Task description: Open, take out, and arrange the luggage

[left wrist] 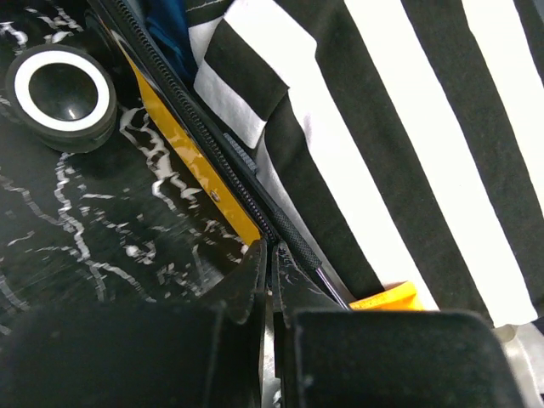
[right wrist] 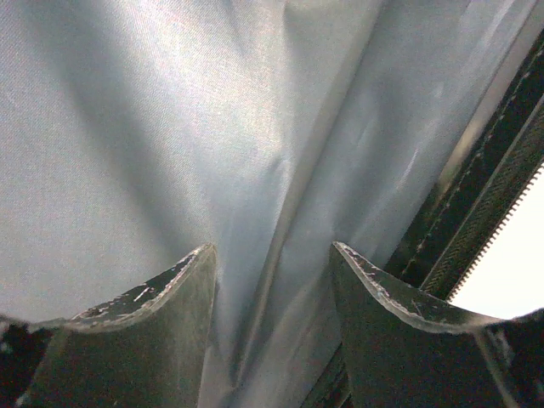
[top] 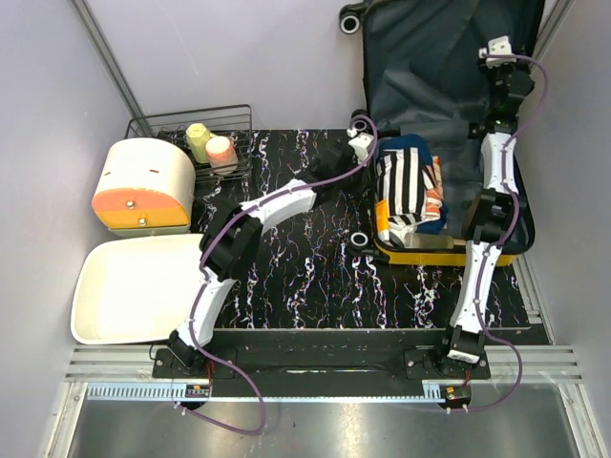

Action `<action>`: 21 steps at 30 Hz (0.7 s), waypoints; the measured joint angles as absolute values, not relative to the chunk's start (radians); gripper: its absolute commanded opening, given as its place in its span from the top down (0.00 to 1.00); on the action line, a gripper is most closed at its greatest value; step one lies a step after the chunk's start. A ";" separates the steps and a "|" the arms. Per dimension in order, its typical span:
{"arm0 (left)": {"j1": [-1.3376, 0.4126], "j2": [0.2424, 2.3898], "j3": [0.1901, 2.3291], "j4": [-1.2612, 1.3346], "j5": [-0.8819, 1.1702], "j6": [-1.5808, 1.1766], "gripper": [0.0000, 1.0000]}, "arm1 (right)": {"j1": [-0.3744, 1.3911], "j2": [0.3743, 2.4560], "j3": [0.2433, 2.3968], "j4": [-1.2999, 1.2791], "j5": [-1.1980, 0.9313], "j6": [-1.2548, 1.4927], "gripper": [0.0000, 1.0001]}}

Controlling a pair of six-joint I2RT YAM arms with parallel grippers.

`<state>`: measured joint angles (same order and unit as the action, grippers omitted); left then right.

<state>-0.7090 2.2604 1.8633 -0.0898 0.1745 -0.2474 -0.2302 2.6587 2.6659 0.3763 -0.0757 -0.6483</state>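
**Left gripper**: fingers pressed together at the zip on the luggage's left rim; whether they pinch anything cannot be told. Arm arched across the black marbled table.

**Right gripper**: fingers spread, gripping nothing, facing the lid's smooth grey lining. Arm stretched long.

**Luggage:** yellow hard shell, open, at the table's far right corner, with striped cloth inside.
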 measured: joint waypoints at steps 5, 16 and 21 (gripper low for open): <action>-0.743 2.326 1.934 -0.049 0.172 -0.317 1.00 | -0.300 2.659 2.666 0.382 -0.099 -0.654 0.34; -0.769 2.392 2.007 -0.023 0.153 -0.405 0.30 | -0.349 2.528 2.459 0.406 -0.150 -0.605 0.12; -0.716 2.238 1.764 -0.006 0.203 -0.417 0.17 | -0.349 2.324 2.199 0.403 -0.228 -0.550 0.03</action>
<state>-0.7162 2.2383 1.7638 -0.0063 0.2031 -0.4171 -0.3492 2.3238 2.1994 0.4026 -0.2283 -0.5499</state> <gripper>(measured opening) 0.764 0.935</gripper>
